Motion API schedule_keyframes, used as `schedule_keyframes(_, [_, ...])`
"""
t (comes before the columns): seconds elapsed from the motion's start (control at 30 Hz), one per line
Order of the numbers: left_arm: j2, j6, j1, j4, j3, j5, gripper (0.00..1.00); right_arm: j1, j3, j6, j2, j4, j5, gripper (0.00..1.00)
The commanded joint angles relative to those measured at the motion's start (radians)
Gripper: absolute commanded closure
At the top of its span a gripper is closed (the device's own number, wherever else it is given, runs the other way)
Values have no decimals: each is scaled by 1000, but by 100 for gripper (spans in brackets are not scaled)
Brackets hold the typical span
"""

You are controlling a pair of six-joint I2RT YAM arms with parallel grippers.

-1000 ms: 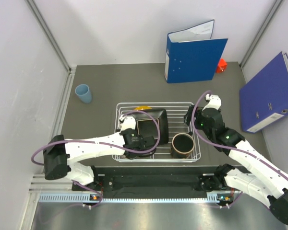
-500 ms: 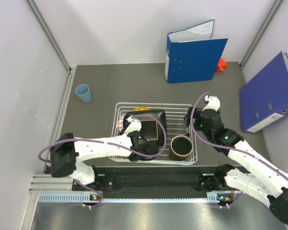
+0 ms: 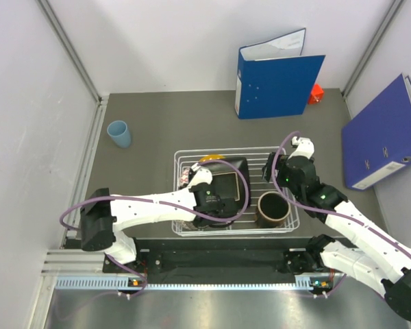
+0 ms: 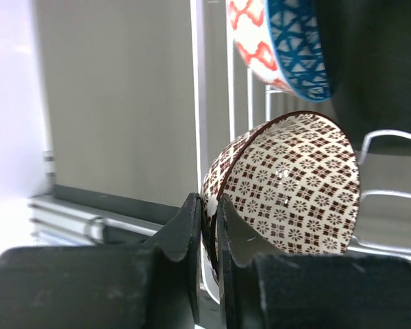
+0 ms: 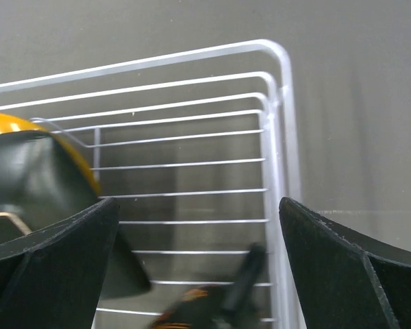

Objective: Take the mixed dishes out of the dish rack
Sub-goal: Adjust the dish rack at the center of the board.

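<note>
The left tool [image 4: 207,212] is pressed almost together, pinching the rim of the small patterned bowl [image 4: 294,185]. The bowl has brown-and-white diamonds and lies tipped on its side at the left end of the dish rack [image 3: 226,152], mid-frame in the top view. The right tool [image 5: 198,205] hangs spread wide above the rack's right corner, holding nothing.

- Robot lab test cell: white panel walls [image 3: 20,103] on aluminium posts [image 3: 70,51] enclose a grey table [image 3: 164,116].
- Two robot arms [image 3: 144,209] mounted at its front rail [image 3: 192,282]; blue ring binders [image 3: 277,86] behind.
</note>
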Motion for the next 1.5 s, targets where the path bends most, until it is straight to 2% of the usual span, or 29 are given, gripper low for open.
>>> schedule_keyframes(0.0, [0,-35,-39,15,163,-46,100,11,43,-1,-11,46,-14,0])
schedule_keyframes(0.43, [13,-5,-42,13,181,-65,100,11,45,-7,4,57,-23,0])
schedule_keyframes(0.87, [-25,137,-42,13,276,-93,100,11,66,-10,9,48,-25,0])
schedule_keyframes(1.07, [-51,159,-42,15,313,-96,100,11,72,-9,10,43,-25,0])
schedule_keyframes(1.33, [-105,127,-42,21,278,-79,100,11,69,-10,26,54,-31,0])
schedule_keyframes(1.47, [-164,124,-42,77,223,-67,100,11,65,-10,29,63,-42,0])
